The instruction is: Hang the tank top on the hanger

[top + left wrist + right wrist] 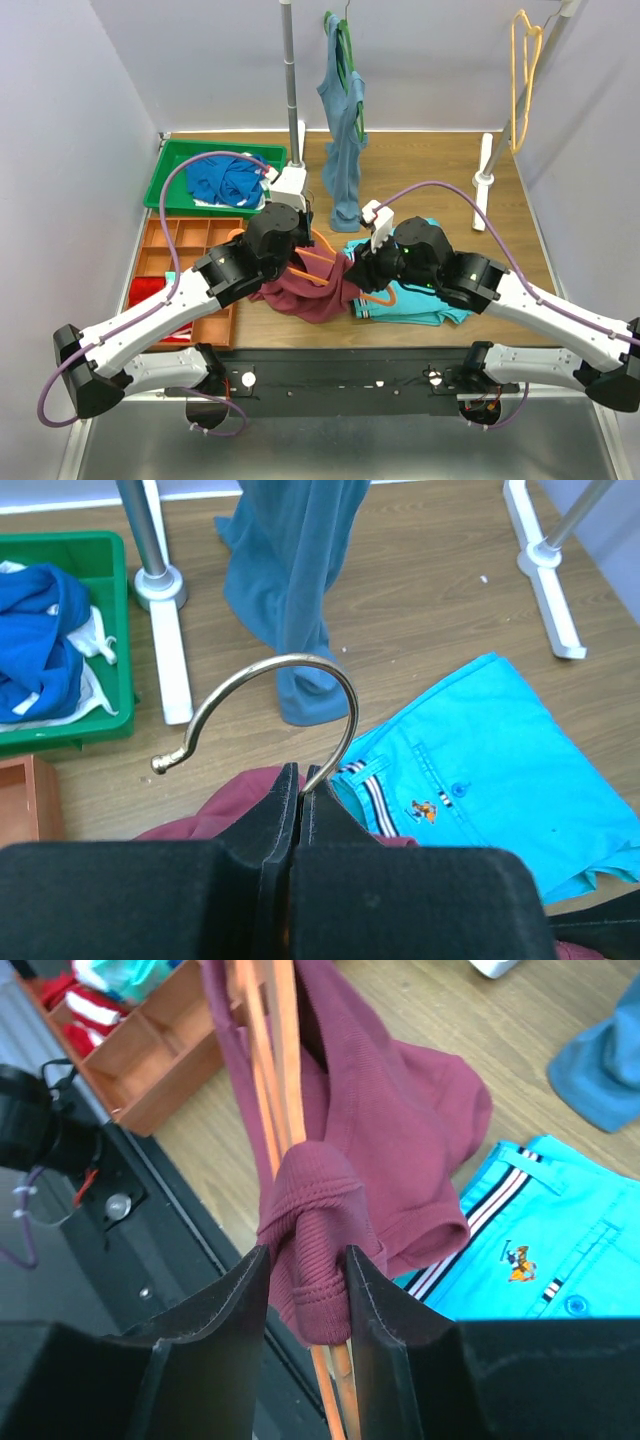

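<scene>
The maroon tank top [315, 290] hangs bunched over the orange hanger [322, 247] at the table's near middle, between both arms. My left gripper [300, 775] is shut on the base of the hanger's metal hook [300, 665], and maroon cloth [200, 815] shows below it. In the right wrist view my right gripper [307, 1255] has its jaws on both sides of a rolled maroon strap [315, 1230], with the hanger's orange bars [275, 1060] running through the same gap. The rest of the top [400, 1130] sags to the right of the bars.
A folded turquoise garment [420, 300] lies under the right arm. A green tray [170, 180] of blue cloth and an orange divided box [170, 250] sit at left. Behind stand a rack pole [292, 90], a grey-blue top on a green hanger [345, 130], a yellow-orange hanger [525, 60] and a white stand foot [483, 185].
</scene>
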Action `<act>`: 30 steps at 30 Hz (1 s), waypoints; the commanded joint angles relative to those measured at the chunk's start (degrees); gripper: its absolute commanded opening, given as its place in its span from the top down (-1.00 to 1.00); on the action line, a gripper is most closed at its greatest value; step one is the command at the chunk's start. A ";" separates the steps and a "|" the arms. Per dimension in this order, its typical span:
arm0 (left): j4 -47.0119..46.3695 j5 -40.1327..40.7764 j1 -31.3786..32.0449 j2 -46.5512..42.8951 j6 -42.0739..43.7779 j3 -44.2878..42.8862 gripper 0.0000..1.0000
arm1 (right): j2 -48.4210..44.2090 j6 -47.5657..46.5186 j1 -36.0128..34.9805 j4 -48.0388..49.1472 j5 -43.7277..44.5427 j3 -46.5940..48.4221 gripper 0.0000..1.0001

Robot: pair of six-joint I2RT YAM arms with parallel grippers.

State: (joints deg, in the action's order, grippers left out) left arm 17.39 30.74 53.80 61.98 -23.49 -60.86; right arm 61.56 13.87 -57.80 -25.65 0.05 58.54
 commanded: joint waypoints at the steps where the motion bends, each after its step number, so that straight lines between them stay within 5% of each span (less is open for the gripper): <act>1: -2.00 -1.56 0.86 -1.51 1.16 -2.95 1.00 | -2.49 -0.60 -0.21 -3.00 -2.88 0.61 0.12; 9: -3.32 -1.82 1.39 -1.95 1.07 -2.95 1.00 | -4.43 1.51 -0.21 -0.37 -5.68 -1.24 0.21; 15: -3.50 -2.70 1.57 -2.03 0.99 -4.18 1.00 | -3.73 3.71 -0.21 1.48 -2.17 -2.47 0.94; 17: -2.98 -2.27 1.57 -2.03 0.99 -4.70 0.99 | -4.25 4.76 -0.21 1.74 -0.32 -2.56 0.99; 20: -1.92 -1.56 1.57 -1.77 0.46 -5.67 0.45 | -6.00 6.16 -0.21 2.71 4.16 -3.00 0.99; 22: -0.96 -1.30 1.57 -1.59 0.19 -6.28 0.28 | -7.41 6.52 -0.21 4.11 6.26 -3.96 0.99; 23: -0.60 -1.12 1.57 -1.51 -0.07 -7.07 0.01 | -8.64 6.87 -0.21 4.38 6.71 -4.14 0.99; 30: 1.51 -1.21 1.57 -2.82 0.11 -10.33 -0.43 | -12.07 7.40 -0.21 3.94 13.38 -2.12 0.99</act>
State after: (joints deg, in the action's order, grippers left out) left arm 17.30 29.30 55.00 60.95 -23.16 -68.18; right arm 52.40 20.03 -57.91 -24.62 6.76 54.19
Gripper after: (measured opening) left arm 0.633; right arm 0.050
